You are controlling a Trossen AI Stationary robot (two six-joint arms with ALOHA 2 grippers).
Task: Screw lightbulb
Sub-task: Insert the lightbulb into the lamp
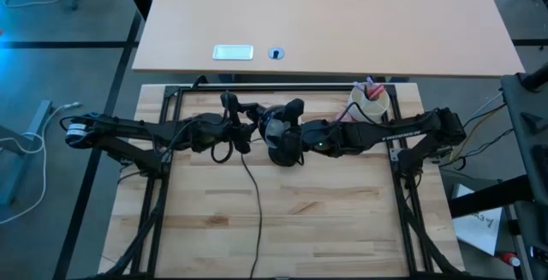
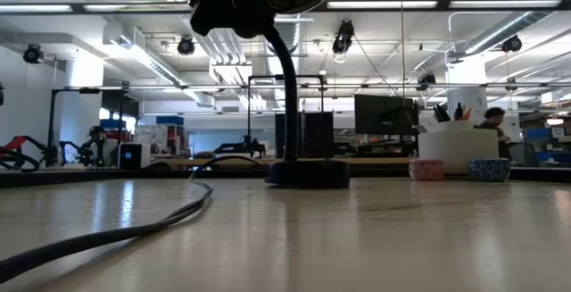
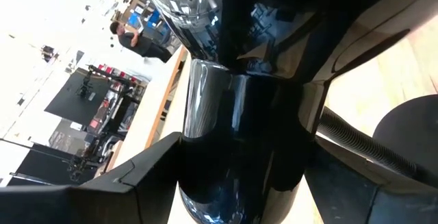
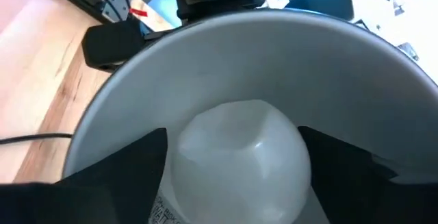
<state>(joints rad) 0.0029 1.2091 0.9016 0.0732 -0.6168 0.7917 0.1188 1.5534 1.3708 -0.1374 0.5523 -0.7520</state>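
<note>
Right up against the right wrist camera sits the lightbulb (image 4: 239,162), its white globe between the two dark fingers (image 4: 130,166) of the right claw (image 4: 236,172), which flank it on either side. It sits inside the pale reflector shade (image 4: 226,59) of the black desk lamp (image 1: 282,139), whose rim curves around it. Whether those fingers actually press on the globe cannot be told.

From above, both arms meet at the lamp head, near the middle of the wooden surface (image 1: 325,220) and toward its far edge. The left claw (image 1: 248,119) comes in from the left side and is clamped on the lamp's dark glossy housing (image 3: 239,148) behind the shade, one finger on each side. The lamp's round base (image 2: 308,173) stands flat on the surface, with its neck rising in a curve and a black cord (image 2: 134,225) trailing toward the near edge. A white cup (image 1: 371,102) stands near the far right corner.
</note>
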